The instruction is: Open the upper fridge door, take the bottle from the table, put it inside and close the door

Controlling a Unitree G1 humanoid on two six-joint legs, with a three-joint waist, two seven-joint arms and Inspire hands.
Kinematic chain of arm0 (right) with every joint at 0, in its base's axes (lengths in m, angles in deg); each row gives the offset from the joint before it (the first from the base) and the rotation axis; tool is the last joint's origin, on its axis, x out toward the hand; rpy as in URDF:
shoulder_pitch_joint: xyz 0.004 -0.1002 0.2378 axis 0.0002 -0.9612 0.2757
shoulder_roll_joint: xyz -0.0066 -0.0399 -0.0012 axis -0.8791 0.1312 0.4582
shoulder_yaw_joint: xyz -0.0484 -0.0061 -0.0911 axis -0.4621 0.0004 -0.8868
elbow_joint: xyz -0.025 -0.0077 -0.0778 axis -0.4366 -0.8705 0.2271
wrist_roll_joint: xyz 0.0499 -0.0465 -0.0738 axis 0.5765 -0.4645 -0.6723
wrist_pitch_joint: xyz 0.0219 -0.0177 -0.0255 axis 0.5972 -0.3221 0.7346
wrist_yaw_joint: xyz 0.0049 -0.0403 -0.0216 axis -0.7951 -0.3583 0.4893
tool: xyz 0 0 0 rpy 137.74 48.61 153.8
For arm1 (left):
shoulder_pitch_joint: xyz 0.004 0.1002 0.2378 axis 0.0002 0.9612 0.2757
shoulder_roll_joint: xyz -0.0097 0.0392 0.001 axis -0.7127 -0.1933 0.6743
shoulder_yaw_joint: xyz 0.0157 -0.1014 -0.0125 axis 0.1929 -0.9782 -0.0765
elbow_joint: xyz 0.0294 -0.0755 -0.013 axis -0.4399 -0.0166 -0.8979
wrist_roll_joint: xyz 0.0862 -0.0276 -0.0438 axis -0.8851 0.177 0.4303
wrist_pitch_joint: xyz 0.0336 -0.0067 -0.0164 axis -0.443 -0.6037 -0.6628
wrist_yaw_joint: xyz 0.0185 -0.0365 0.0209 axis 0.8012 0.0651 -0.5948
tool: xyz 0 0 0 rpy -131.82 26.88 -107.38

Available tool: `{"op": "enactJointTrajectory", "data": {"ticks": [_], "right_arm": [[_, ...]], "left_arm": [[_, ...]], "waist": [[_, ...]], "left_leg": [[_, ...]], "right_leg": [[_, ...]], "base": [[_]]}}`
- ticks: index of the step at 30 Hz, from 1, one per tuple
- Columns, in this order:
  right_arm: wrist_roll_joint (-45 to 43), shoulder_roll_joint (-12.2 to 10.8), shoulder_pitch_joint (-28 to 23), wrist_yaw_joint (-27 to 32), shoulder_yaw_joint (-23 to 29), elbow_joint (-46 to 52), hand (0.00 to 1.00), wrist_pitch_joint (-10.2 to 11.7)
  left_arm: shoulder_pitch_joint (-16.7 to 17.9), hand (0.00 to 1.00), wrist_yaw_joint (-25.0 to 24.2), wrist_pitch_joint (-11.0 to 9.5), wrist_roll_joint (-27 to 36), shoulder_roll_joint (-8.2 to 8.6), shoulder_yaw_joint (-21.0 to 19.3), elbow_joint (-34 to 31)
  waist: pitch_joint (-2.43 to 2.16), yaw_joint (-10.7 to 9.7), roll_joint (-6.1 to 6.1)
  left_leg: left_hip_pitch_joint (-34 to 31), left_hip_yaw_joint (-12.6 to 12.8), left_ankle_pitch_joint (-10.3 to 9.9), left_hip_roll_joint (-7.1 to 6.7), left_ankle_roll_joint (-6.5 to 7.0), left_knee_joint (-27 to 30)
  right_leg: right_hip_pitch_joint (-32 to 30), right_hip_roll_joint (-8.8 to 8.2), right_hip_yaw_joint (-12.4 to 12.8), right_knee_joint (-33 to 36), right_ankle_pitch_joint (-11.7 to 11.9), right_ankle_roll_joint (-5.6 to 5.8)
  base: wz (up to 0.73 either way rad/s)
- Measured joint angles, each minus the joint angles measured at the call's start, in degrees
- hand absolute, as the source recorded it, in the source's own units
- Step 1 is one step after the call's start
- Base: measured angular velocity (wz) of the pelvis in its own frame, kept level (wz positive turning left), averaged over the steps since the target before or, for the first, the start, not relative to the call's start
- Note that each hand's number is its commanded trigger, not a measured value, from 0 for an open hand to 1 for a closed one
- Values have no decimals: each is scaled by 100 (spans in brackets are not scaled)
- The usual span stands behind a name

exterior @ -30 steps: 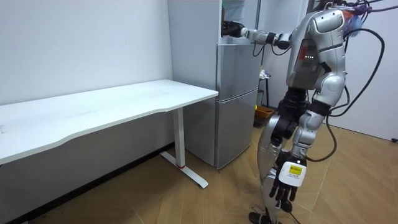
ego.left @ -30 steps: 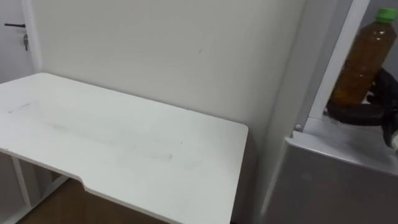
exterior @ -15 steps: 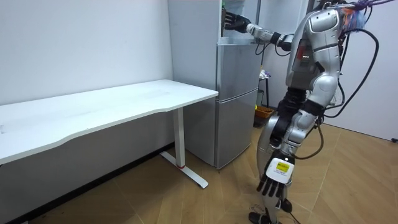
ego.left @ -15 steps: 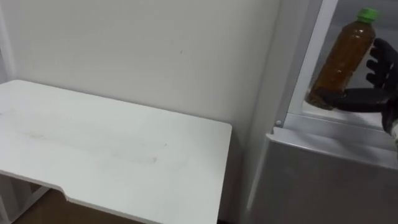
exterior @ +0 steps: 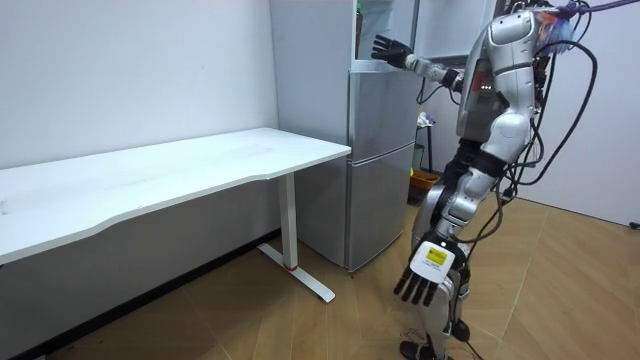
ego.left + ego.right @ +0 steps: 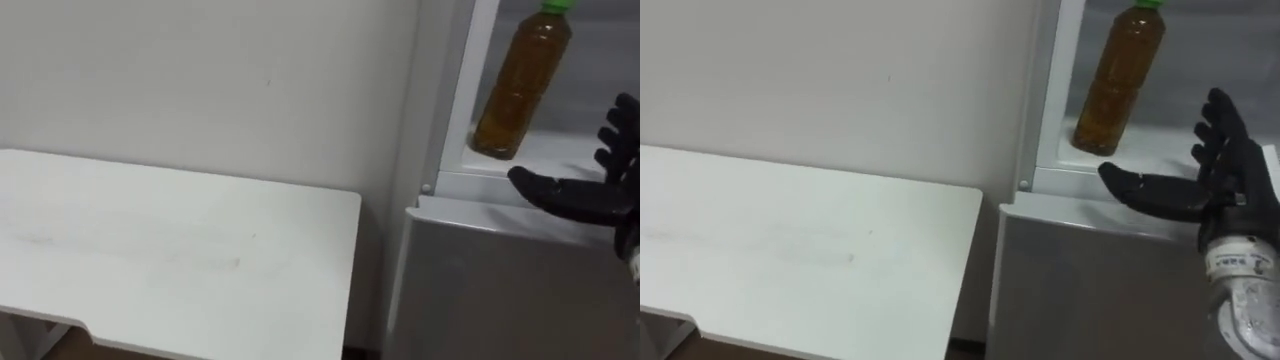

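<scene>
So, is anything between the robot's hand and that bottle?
No. In the right eye view, bare fridge shelf separates the right hand from the upright bottle.

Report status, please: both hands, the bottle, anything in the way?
Right hand open, near the bottle, not touching. Left hand open, low at the robot's side. Bottle upright inside the upper fridge. No obstacle seen.

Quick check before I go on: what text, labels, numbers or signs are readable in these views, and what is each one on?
No text is readable.
bottle, standing in the fridge: no legible label.
Tag at the right hand: print blurred, unreadable.
Tag on the back of the left hand: too small to read.
table: no markings seen.
</scene>
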Motion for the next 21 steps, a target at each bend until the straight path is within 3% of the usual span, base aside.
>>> {"op": "enactJointTrajectory", "data": {"ticks": [4, 8, 11, 14, 16, 20, 21], "right_arm": [[5, -26, -237, 130, 234, 179, 0, 16], [56, -219, -474, 130, 561, 468, 0, 209], [498, -259, -742, 150, 696, 737, 0, 332], [1074, -379, -947, 108, 796, 1009, 0, 384], [1558, -593, -997, -56, 890, 1214, 0, 388], [2638, -832, -1291, -474, 910, 1468, 0, 562], [2942, -985, -1352, -712, 881, 1507, 0, 592]], "left_arm": [[10, 0, -3, -97, 27, 54, 0, 26], [14, 0, -9, -125, 226, 47, -6, 60], [26, 0, -11, -196, 223, 82, -6, 79], [25, 0, -13, -256, 221, 124, -5, 147], [38, 0, -14, -306, 208, 128, -12, 261], [33, 0, -41, -356, 201, 138, -6, 427], [41, 0, -32, -359, 175, 175, -4, 464]], "waist": [[19, -113, -118], [9, -168, -129], [10, -159, -79], [-25, -160, 23], [-12, -181, 90], [-14, -198, 123], [-6, -210, 127]], "left_leg": [[-4, 63, -4, -29, 0, -40], [10, 86, -9, -20, 2, -52], [81, 91, -10, 3, 2, -80], [111, 186, -14, 20, -2, -114], [112, 205, -30, 36, -12, -115], [110, 205, -79, 63, -31, -36], [95, 215, -99, 62, -34, 9]], "right_leg": [[-7, 40, 73, -12, 1, 1], [-7, 45, 82, -14, 3, 4], [0, 46, 103, -13, 3, 5], [3, 55, 175, 3, 3, 5], [-1, 66, 226, 12, 3, 4], [31, 66, 236, 1, 1, 2], [44, 67, 224, -6, 1, 1]], "base": [[-6], [-2], [-6], [-13], [-13], [-1], [0]]}}
